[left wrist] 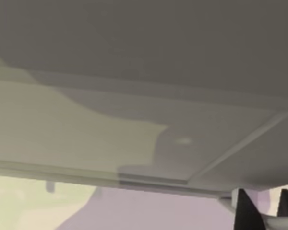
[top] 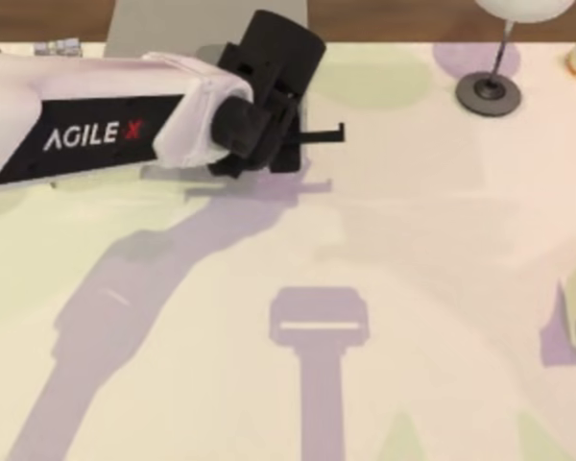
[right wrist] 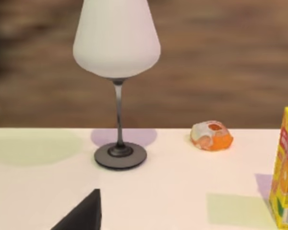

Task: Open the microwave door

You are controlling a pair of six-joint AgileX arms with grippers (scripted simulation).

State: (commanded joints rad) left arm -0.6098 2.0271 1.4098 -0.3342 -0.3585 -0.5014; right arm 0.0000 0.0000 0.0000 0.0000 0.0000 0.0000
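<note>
The left gripper (top: 307,144) reaches in from the table's left with its arm (top: 96,134) lying nearly level, close before the microwave (top: 206,21) at the far edge; whether its fingers are apart I cannot tell. The door (left wrist: 149,139) fills the left wrist view.

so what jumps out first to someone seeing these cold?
The white left arm lying across the table's far left, its black hand at the grey microwave, whose door fills the left wrist view. Next, the white wine glass standing at the far right, with a small orange-and-white object beside it and a yellow juice carton nearer the right arm's camera.
</note>
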